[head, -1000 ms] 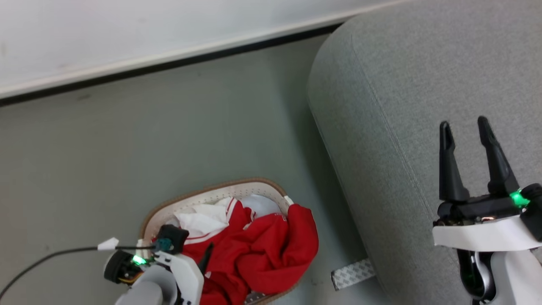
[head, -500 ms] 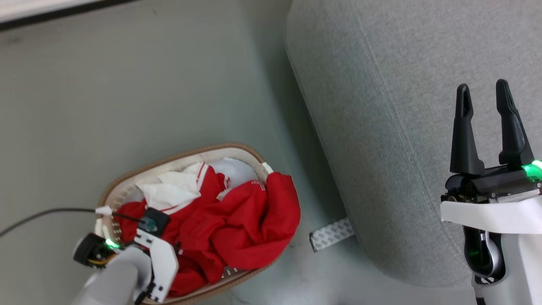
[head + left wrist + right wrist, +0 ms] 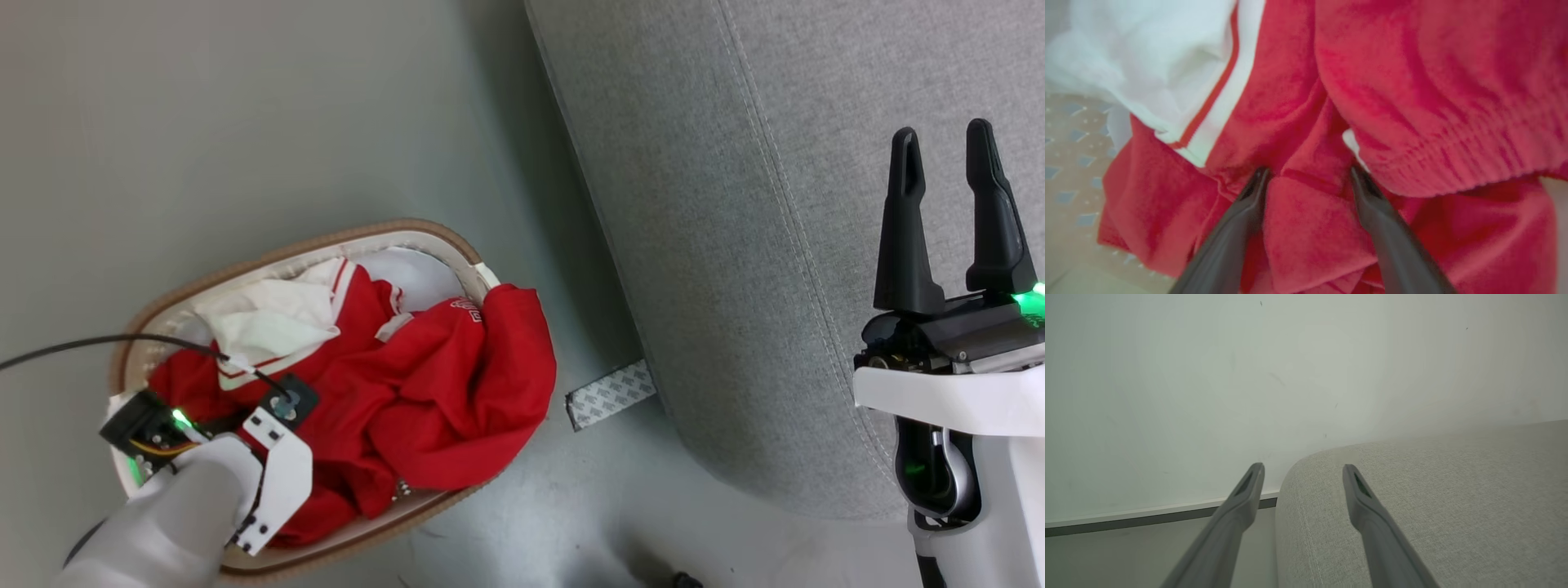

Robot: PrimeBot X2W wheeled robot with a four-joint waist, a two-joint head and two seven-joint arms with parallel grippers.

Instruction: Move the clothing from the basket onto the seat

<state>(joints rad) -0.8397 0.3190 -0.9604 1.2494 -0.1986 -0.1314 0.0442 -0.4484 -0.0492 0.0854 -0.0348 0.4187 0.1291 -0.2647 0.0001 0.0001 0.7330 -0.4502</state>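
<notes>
Left claw [image 3: 1308,173] spread wide, tips pressing into red clothing [image 3: 424,400] heaped in basket [image 3: 359,231], one fold between them, right claw [image 3: 943,139] apart, empty, above grey sofa [image 3: 718,204]

Red clothing [image 3: 424,408] heaped in cream basket [image 3: 286,249]; grey seat [image 3: 735,204] beside.

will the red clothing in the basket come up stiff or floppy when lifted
Likely floppy: the red clothing lies in crumpled folds, one part drooping over the basket rim. It may trail or drag another piece along, since the folds overlap. Its fleecy surface around the left gripper probably won't slip much.
</notes>
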